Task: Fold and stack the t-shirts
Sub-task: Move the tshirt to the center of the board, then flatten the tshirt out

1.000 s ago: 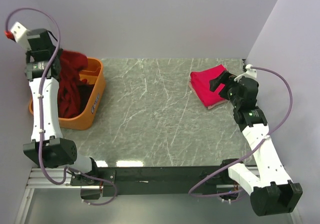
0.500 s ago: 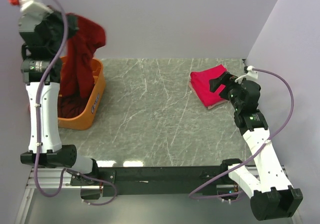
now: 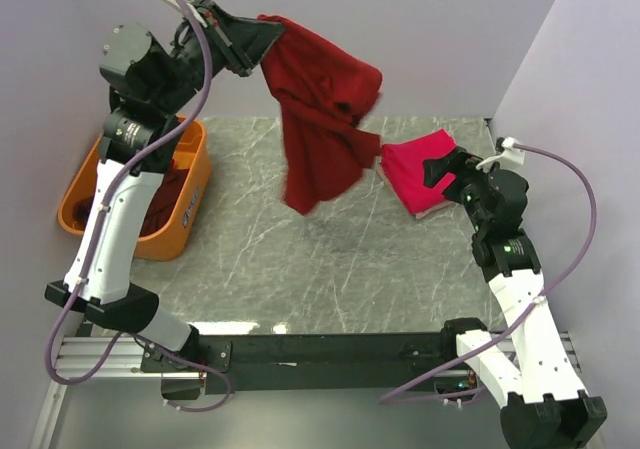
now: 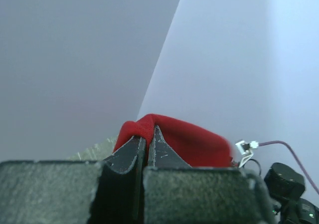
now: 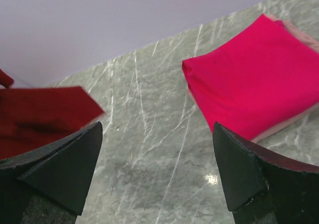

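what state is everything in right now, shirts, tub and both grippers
dark red t-shirt: unfolded, hanging in the air above the table, pinched at one edge
pink t-shirt: folded, lying flat at the far right of the table
orange tub: upright at the table's left edge, not empty
dark red cloth: bunched inside the tub
left gripper: shut on the dark red t-shirt, raised high
right gripper: open, empty, by the pink t-shirt

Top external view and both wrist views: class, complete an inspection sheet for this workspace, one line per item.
Surface: grey marbled table.
Job's things: maroon t-shirt hanging in the air; folded crimson-pink t-shirt at the far right.
Also the job's: orange tub at the left, holding more maroon cloth.
Grippers: left gripper, jaws shut on the maroon t-shirt; right gripper, jaws open near the crimson-pink t-shirt, holding nothing.
Cables: purple cable along each arm.
Surroundings: plain pale walls.
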